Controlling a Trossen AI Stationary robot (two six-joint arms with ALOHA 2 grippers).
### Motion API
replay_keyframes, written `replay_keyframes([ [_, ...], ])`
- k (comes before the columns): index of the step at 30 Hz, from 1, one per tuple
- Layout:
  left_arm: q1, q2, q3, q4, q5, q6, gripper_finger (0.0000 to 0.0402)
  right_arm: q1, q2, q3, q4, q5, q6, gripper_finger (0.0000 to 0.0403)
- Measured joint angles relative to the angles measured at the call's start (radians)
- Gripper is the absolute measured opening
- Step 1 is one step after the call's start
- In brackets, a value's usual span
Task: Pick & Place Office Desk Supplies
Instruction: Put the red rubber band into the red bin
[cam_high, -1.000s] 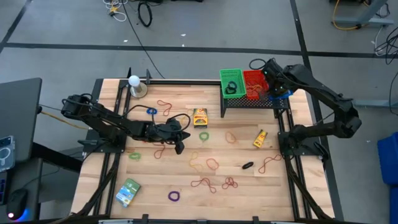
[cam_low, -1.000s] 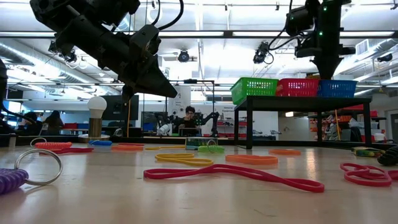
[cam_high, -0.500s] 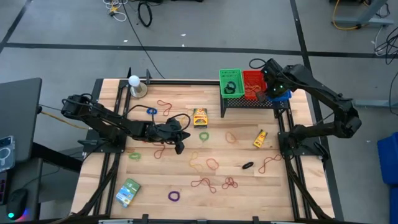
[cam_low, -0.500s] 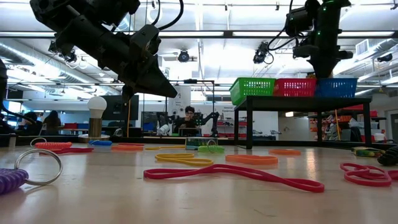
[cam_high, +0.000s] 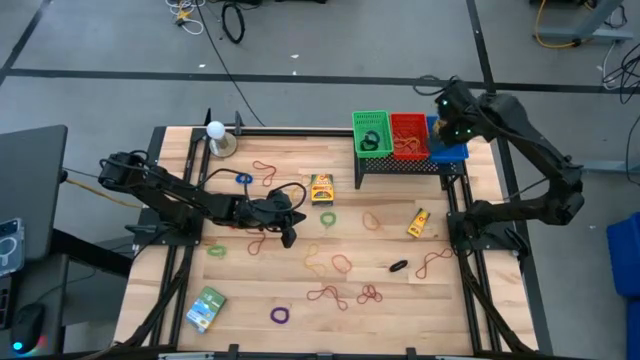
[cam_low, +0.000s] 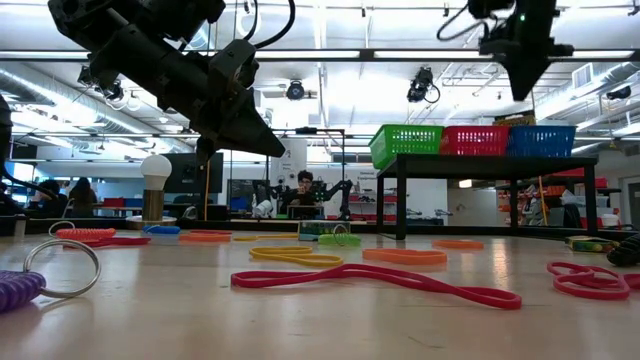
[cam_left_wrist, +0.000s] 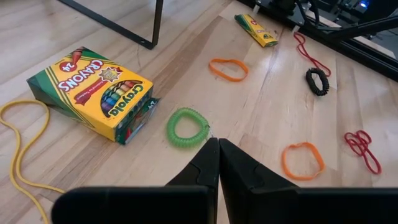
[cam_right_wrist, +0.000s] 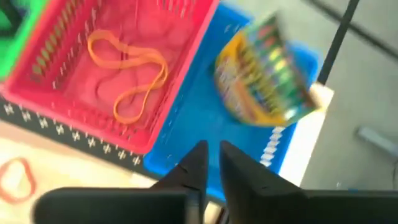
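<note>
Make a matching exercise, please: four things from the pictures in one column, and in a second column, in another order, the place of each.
Things:
1. orange rubber band
2. green coil ring
3. yellow crayon box
4. black loop

Places:
A. in the green basket
B. lying on the table, beside the green coil ring
C. in the red basket
D. on the table just ahead of the left gripper's fingertips

Pairs: 1-C, 2-D, 3-B, 4-A
</note>
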Motion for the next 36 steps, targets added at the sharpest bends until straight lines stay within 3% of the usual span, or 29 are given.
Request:
replay_keyframes([
  [5, 0.000, 0.000, 0.000, 0.000, 0.016, 0.012, 0.0012, -0.016, 0.029, 0.083, -0.002, 0.048, -0.070, 0.0123],
  [12, 0.000, 0.000, 0.000, 0.000, 0.043, 0.010, 0.0012, -0.075, 0.093, 0.086, -0.009, 0.079, -0.196, 0.0221],
  [20, 0.000, 0.000, 0.000, -0.003, 0.049, 0.003, 0.0012, -0.074, 0.093, 0.086, 0.004, 0.070, -0.217, 0.0253],
  [23, 0.000, 0.000, 0.000, -0.003, 0.049, 0.004, 0.0012, -0.058, 0.085, 0.086, -0.019, 0.035, -0.202, 0.0235],
  [26, 0.000, 0.000, 0.000, -0.002, 0.049, 0.017, 0.0012, 0.013, 0.047, 0.086, -0.009, 0.021, -0.158, 0.0190],
  [33, 0.011, 0.000, 0.000, -0.003, 0.049, -0.004, 0.0012, 0.319, -0.119, -0.018, 0.236, 0.009, 0.028, 0.0027],
  [36, 0.028, 0.000, 0.000, -0.004, 0.088, -0.022, 0.0012, 0.466, -0.181, -0.123, 0.389, 0.029, 0.093, 0.0012],
])
